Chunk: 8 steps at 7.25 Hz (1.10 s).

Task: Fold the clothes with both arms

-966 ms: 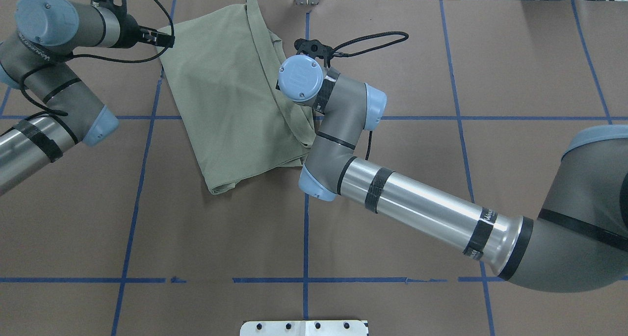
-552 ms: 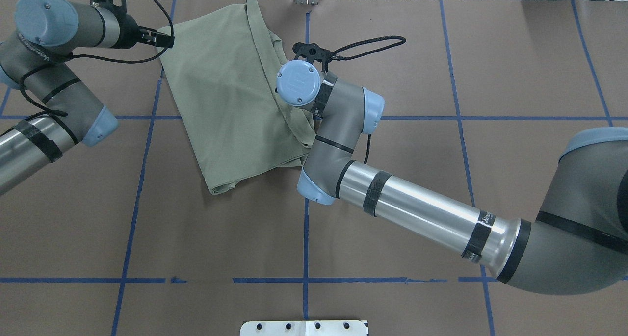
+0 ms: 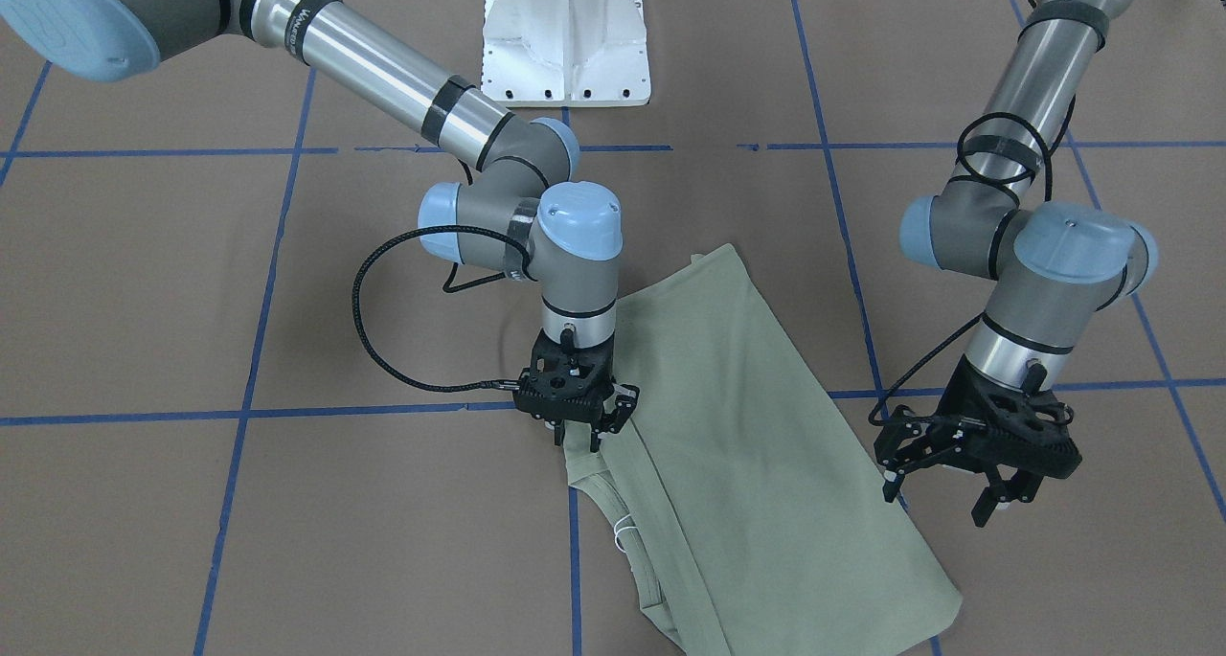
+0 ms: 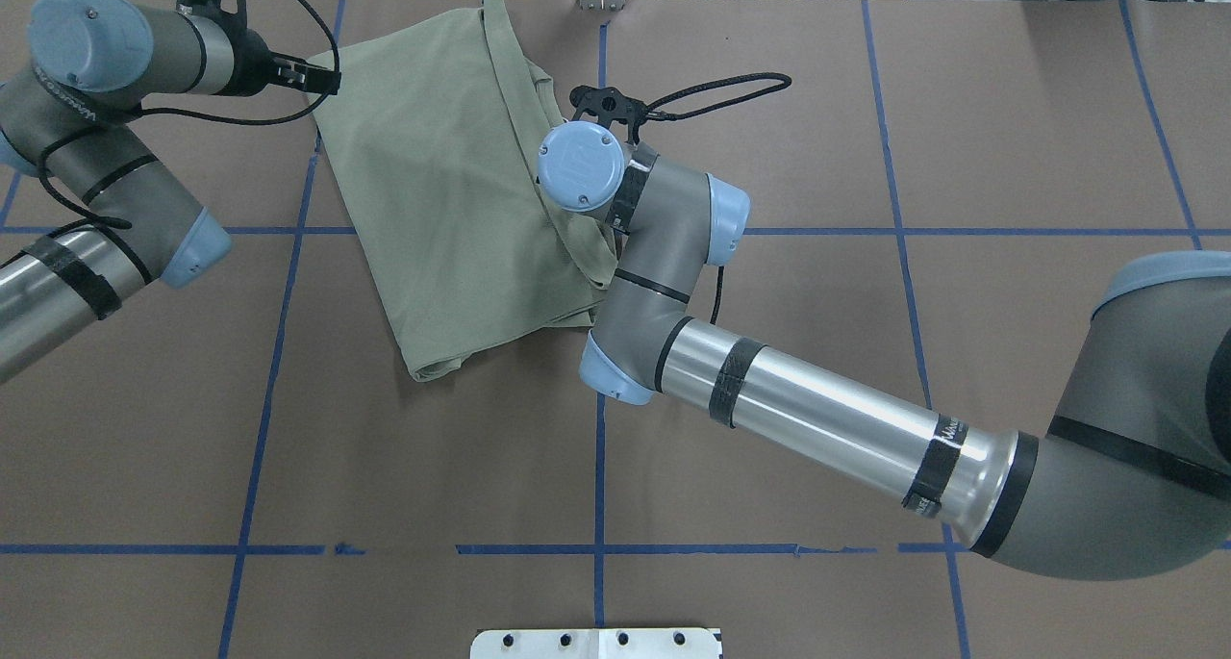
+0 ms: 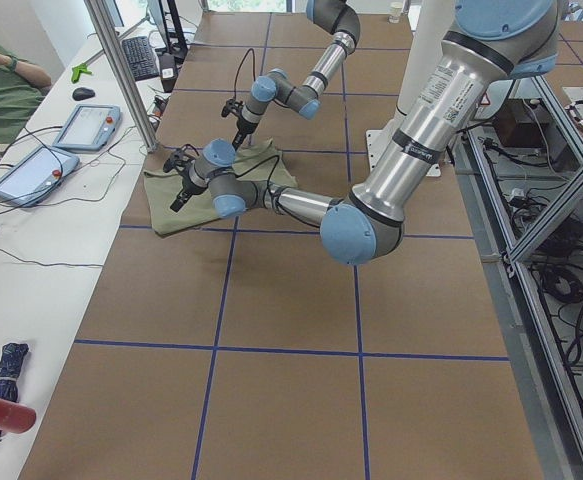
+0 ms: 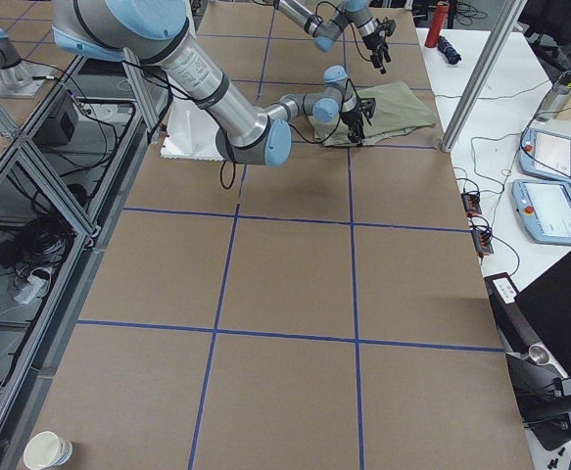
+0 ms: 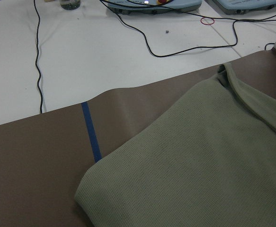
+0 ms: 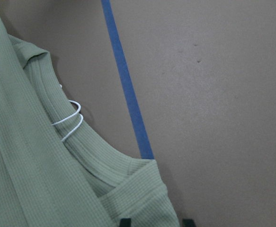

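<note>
One corner of the shirt (image 3: 757, 445) lies inside the spread right pincer (image 3: 578, 436); the spread left pincer (image 3: 943, 503) hangs alongside.

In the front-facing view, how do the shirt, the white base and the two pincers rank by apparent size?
Shirt
Base
Left pincer, spread wide
Right pincer, narrower; these two are near enough to be unsure.

Shirt (image 3: 757, 426): matt knit cloth, waffle texture; neck band (image 8: 100, 165) ribbed; loop (image 8: 71, 118) smooth white cord. Tabletop (image 4: 769, 111): matt brown paper-like cover, blue tape lines (image 4: 599, 467). Right arm tube (image 4: 827, 417): polished metal; joint cap (image 4: 577, 166) smooth blue plastic. Left end effector (image 3: 943, 498), right end effector (image 3: 575, 438): matt black.
</note>
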### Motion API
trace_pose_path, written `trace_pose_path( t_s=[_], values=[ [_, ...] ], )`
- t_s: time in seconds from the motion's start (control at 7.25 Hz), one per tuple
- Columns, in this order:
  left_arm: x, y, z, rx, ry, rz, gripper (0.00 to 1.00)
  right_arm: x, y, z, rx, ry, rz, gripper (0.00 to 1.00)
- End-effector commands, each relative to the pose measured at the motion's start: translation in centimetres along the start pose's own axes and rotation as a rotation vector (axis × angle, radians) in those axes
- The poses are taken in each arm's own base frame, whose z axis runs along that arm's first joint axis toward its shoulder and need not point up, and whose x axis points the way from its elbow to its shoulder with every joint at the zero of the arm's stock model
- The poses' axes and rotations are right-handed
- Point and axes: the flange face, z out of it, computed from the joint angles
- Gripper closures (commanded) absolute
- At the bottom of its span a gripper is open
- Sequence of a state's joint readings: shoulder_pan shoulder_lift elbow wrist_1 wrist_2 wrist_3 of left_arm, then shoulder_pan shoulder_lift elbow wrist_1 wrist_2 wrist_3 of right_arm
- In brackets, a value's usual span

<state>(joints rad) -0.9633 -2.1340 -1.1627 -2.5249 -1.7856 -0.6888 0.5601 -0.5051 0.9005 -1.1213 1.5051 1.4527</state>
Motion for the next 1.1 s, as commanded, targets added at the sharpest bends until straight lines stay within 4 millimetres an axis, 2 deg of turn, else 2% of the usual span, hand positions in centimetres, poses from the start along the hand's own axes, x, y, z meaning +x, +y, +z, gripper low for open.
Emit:
trace_pose_path(
  t_s=[0.0,0.41,0.55,0.69,0.83,0.97],
  values=[
    [0.0,0.0,0.0,0.000,0.000,0.000,0.00,-1.2,-0.3,-1.0,0.003,-0.018,0.002,1.00],
    [0.0,0.0,0.0,0.001,0.001,-0.001,0.00,-1.2,-0.3,-1.1,0.002,-0.016,0.003,1.00],
    [0.0,0.0,0.0,0.001,0.001,-0.001,0.00,-1.1,-0.3,-2.7,-0.003,-0.044,0.007,1.00],
    [0.0,0.0,0.0,0.001,0.001,-0.001,0.00,3.2,0.8,-4.5,-0.009,-0.051,0.001,1.00],
    [0.1,-0.1,-0.1,0.001,0.003,-0.001,0.00,6.2,1.6,-6.1,-0.017,-0.034,-0.005,1.00],
    [0.2,-0.1,-0.1,0.002,0.004,-0.001,0.00,8.2,3.4,-7.2,-0.026,-0.028,-0.017,1.00]
  ],
)
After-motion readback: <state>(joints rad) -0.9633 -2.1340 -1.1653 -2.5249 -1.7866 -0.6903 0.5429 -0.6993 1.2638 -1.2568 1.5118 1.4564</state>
